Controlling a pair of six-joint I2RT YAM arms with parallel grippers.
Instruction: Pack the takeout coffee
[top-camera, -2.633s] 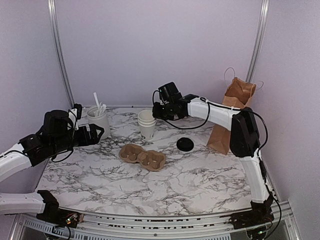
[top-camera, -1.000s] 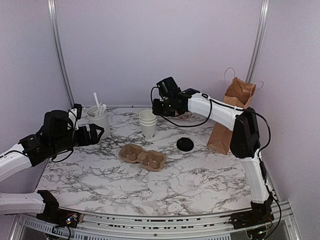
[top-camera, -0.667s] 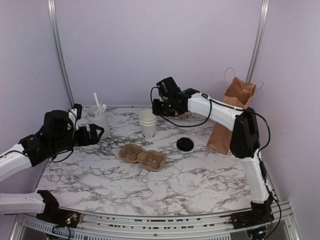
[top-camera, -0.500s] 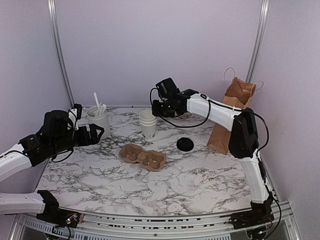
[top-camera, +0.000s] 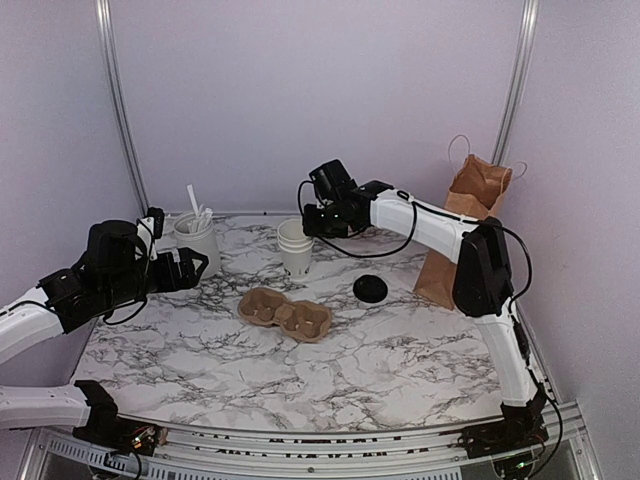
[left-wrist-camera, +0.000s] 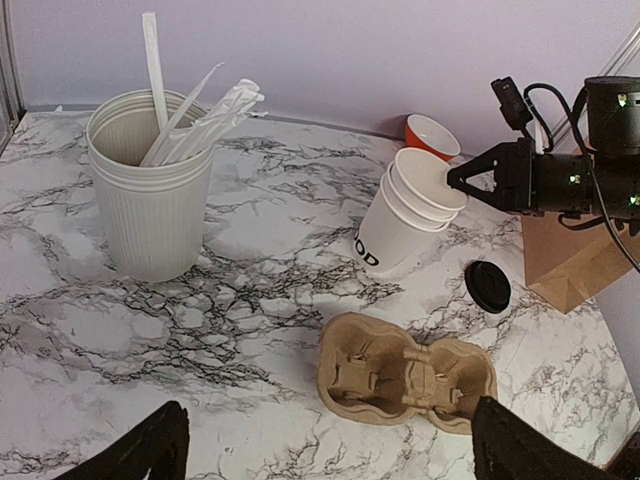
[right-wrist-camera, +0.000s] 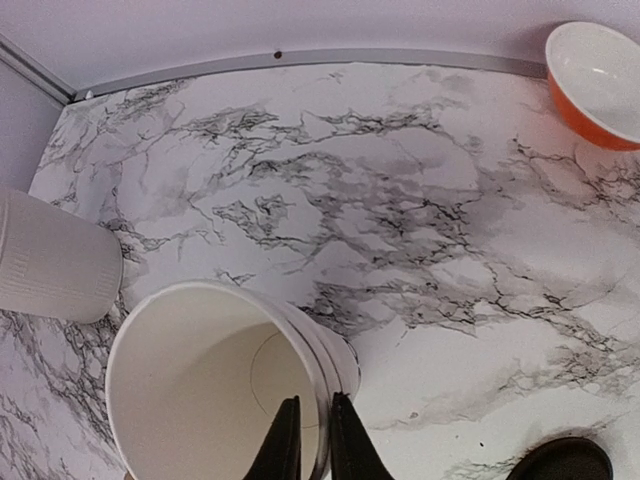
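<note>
My left gripper (top-camera: 190, 268) hangs released over the worktop's (top-camera: 400, 360) left edge. Past the cup carrier (top-camera: 285, 314) and the loose black lid (top-camera: 370, 288), my right gripper (right-wrist-camera: 312, 445) pinches the top rim of the lettered cup stack (top-camera: 294, 250) near the far edge.

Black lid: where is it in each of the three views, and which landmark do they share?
Top external: the black lid lies right of centre, up and right of the tray.
Left wrist: at the right, above the tray's right end.
Right wrist: only its edge shows, in the bottom right corner.
Shared landmark: the cup stack, left of the lid in every view.
</note>
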